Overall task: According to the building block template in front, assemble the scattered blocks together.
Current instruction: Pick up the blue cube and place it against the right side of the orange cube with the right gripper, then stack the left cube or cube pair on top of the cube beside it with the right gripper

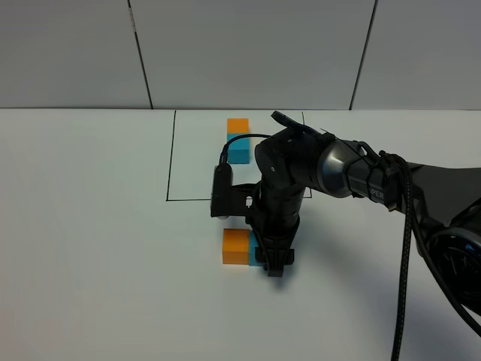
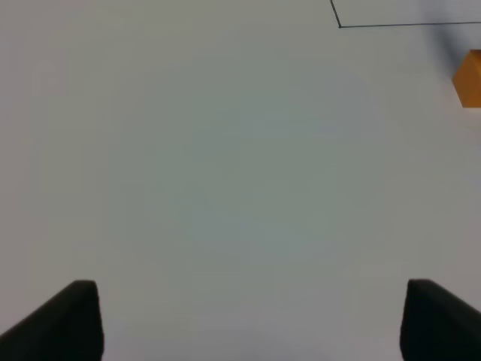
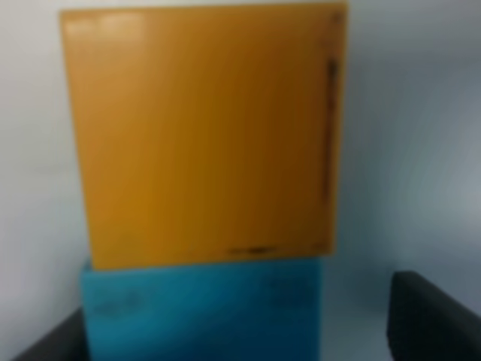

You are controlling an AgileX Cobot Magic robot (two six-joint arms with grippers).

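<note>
The template, a plain orange cube [image 1: 238, 125] joined to a cyan cube [image 1: 239, 150], sits inside the black drawn rectangle [image 1: 171, 200]. In front of the rectangle the loose orange cube [image 1: 236, 247] touches the loose cyan cube [image 1: 255, 256], which the right arm mostly hides. My right gripper [image 1: 272, 265] points down over the cyan cube. In the right wrist view the orange cube [image 3: 203, 135] lies against the cyan cube [image 3: 203, 308]. The right gripper [image 3: 233, 335] straddles the cyan cube, open, with a gap at one finger [image 3: 432, 320]. My left gripper [image 2: 252, 320] is open over bare table.
The white table [image 1: 90, 248] ends at a grey panelled wall [image 1: 248, 53]. The right arm and its cable [image 1: 406, 248] cross the right side. The left wrist view shows the rectangle's corner [image 2: 340, 25] and the orange cube's edge [image 2: 470, 79].
</note>
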